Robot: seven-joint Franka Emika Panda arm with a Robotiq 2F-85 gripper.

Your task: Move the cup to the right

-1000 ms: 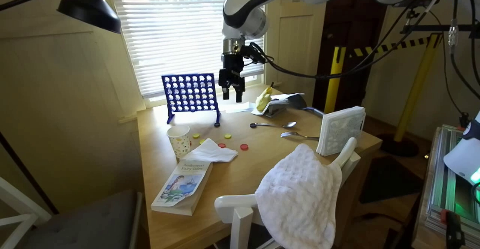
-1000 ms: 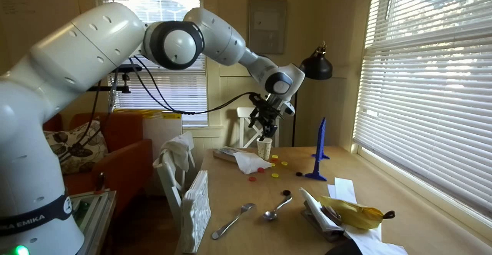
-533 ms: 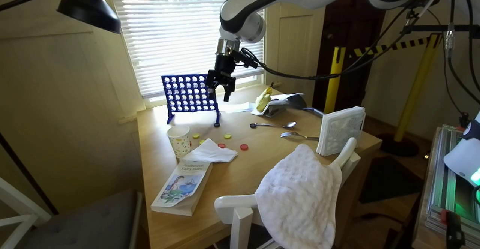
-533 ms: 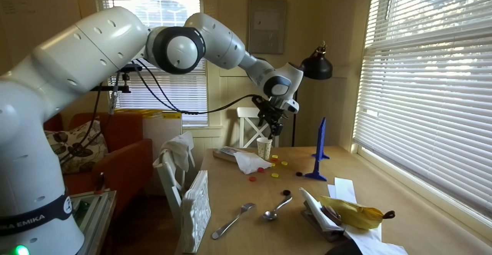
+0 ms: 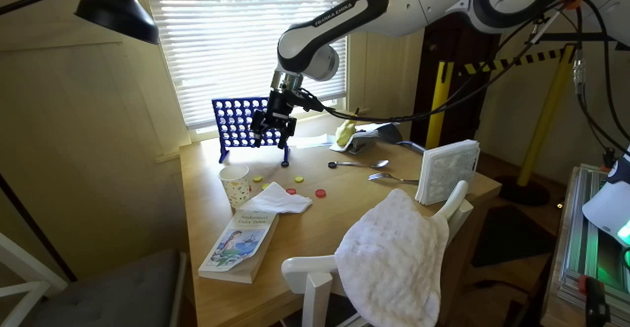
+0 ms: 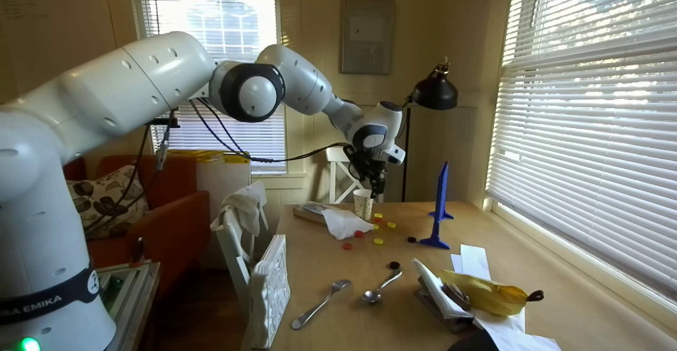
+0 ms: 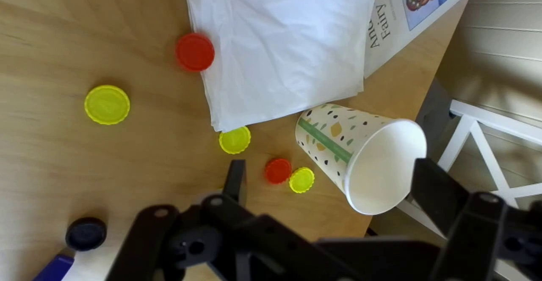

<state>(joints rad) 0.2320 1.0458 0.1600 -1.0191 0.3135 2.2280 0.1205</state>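
A white paper cup with green, yellow and black specks stands upright near the table's far left edge, seen in both exterior views [image 5: 235,186] [image 6: 363,205]. My gripper [image 5: 269,143] is open and empty, above the table and to the right of the cup in that exterior view, in front of the blue game rack. In the wrist view the cup [image 7: 328,137] shows its open mouth, between and beyond the wide-apart fingers [image 7: 438,192]. The right finger overlaps the rim in the picture; I see no sign of a grip. The gripper also shows near the cup [image 6: 376,195].
A white napkin [image 5: 278,199] and a book [image 5: 238,245] lie close to the cup. Red and yellow discs [image 7: 278,171] lie beside it. The blue rack [image 5: 250,120] stands behind. A spoon [image 6: 372,296], a fork [image 6: 320,306] and a yellow item [image 6: 489,293] lie further off.
The arm has come down and the gripper has moved left in an exterior view, closer to the cup, and has tilted slightly. The cup and the other objects have not moved.
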